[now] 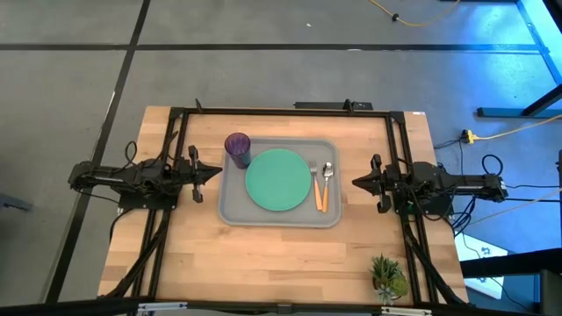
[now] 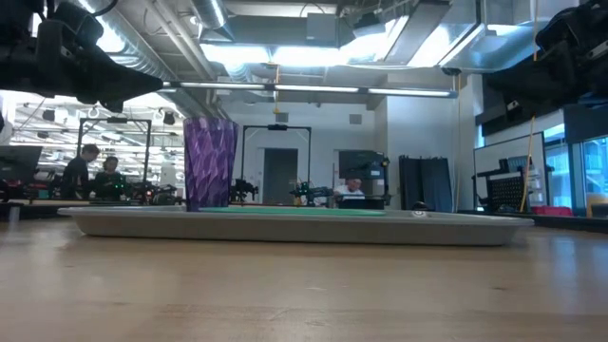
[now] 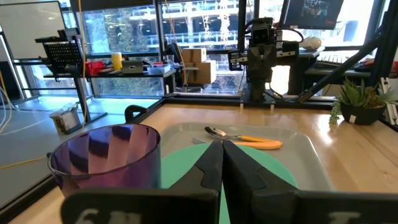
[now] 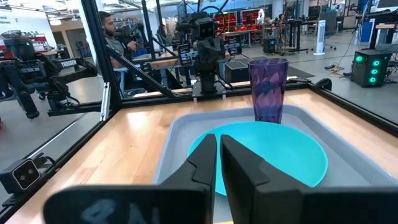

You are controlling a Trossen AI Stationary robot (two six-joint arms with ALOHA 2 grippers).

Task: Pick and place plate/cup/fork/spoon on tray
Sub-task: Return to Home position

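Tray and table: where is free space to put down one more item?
The tray is crowded: cup, plate, fork, spoon. Bare wood lies between the tray's near edge and the potted plant.

On the table (image 1: 263, 263) the tray (image 1: 230, 211) holds the plate (image 1: 278, 179) at centre — cup (image 1: 238, 147) at its far-left corner, fork (image 1: 315, 183) and spoon (image 1: 326, 184) side by side along its right — with a plant (image 1: 387, 275) near the table's front-right corner.
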